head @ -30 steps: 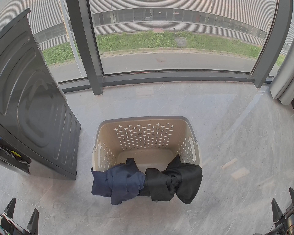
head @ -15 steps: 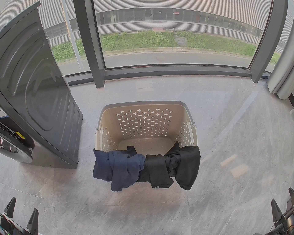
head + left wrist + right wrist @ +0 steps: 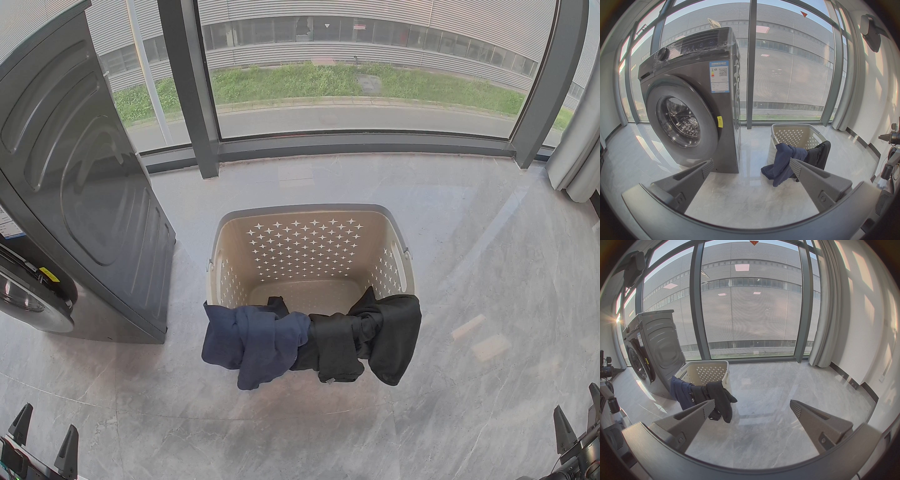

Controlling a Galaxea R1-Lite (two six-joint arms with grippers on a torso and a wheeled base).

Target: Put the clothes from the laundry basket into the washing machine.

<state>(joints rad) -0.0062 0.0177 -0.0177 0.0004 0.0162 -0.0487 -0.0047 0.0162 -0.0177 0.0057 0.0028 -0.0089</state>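
Here left end effector (image 3: 751, 160), right end effector (image 3: 752, 401) wide open, empty.

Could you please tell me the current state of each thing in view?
Washing machine door: ajar.
Laundry basket: upright on the floor.
Navy garment: draped over the basket's near rim.
Black garment: draped beside it, touching.
Left claw: open, empty.
Right claw: open, empty.

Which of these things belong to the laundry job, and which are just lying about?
Part of the job: laundry basket; navy garment and black garment, both draped over its near rim; washing machine; left gripper and right gripper, both open and empty.

Just there: curtain; window; pale marks on the floor.
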